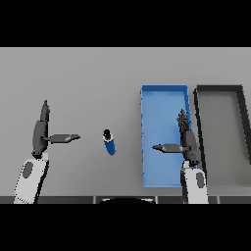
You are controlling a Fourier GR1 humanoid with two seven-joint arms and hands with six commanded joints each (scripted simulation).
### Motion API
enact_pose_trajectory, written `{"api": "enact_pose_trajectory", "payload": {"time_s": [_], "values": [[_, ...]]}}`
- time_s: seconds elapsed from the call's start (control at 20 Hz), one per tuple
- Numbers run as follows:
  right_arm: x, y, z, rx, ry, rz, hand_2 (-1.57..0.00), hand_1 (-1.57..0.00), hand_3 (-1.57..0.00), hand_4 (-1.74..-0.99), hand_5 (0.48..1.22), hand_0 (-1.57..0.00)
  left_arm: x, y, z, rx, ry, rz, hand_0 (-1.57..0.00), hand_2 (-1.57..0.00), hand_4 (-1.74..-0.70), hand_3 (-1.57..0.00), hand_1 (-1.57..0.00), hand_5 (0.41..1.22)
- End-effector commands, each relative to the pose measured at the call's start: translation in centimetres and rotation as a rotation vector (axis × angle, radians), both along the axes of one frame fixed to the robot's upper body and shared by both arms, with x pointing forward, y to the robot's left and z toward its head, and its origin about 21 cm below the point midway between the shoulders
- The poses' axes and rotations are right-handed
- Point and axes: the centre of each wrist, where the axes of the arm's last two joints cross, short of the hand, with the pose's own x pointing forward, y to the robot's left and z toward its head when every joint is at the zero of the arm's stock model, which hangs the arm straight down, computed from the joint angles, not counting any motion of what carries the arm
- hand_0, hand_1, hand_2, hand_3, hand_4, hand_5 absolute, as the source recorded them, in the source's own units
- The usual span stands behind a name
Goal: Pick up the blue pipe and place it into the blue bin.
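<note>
You are looking down at a flat, matte grey tabletop (88, 73) filling most of the view, with a thin dark strip of floor showing past its near edge. At the right, a dark-rimmed rectangular grey bin (243, 122) is sitting just beside the blue bin (164, 88), a long, shallow, smooth-walled rectangle running away from you. Your right hand (187, 139) is hovering over the blue bin's right side, fingers straight and thumb sticking out leftward, holding nothing. Your left hand (40, 131) is hanging at the left, fingers straight, thumb pointing right, empty too. The blue pipe (109, 142) is standing upright on the tabletop between the hands, left of the blue bin and apart from it: a short, smooth cylinder, its dark open end pointing up.
</note>
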Motion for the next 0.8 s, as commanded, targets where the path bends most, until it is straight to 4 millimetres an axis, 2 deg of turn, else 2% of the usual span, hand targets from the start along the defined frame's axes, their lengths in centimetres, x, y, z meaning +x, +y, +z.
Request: {"api": "enact_pose_trajectory", "payload": {"time_s": [0.0, 0.25, 0.35, 0.5, 0.7, 0.75], "values": [[0.1, 0.0, 0.0, 0.000, 0.001, -0.001, 0.00, 0.00, 0.00, -1.205, 0.629, 0.00, 0.1, 0.0, 0.0, 0.000, -0.004, 0.000, 0.00, 0.00, -0.97, 0.00, 0.00, 0.593], [1.0, 0.0, 0.3, 0.002, 0.011, 0.001, 0.00, 0.00, 0.00, -1.205, 0.629, 0.00, 0.9, -0.2, 0.4, -0.002, -0.003, 0.000, 0.00, 0.00, -0.97, 0.00, 0.00, 0.593], [-0.9, -1.9, 0.8, -0.219, -0.122, 0.055, 0.00, 0.00, 0.00, -1.201, 0.628, 0.00, -0.4, 2.6, -0.3, 0.115, 0.003, -0.186, 0.00, 0.00, -0.96, 0.00, 0.00, 0.592], [-1.3, -2.0, 1.7, -0.303, -0.138, 0.086, 0.00, 0.00, 0.00, -1.193, 0.622, 0.00, -0.6, 4.3, -0.2, 0.167, 0.004, -0.276, 0.00, 0.00, -0.96, 0.00, 0.00, 0.592], [-1.3, -1.9, 1.6, -0.313, -0.122, 0.104, 0.00, 0.00, 0.00, -1.197, 0.621, 0.00, -1.0, 4.2, -0.4, 0.141, 0.005, -0.374, 0.00, 0.00, -0.97, 0.00, 0.00, 0.594], [-1.3, -1.7, 1.6, -0.313, -0.124, 0.109, 0.00, 0.00, 0.00, -1.192, 0.621, 0.00, -1.3, 3.6, -0.2, 0.141, 0.005, -0.420, 0.00, 0.00, -0.98, 0.00, 0.00, 0.584]]}}
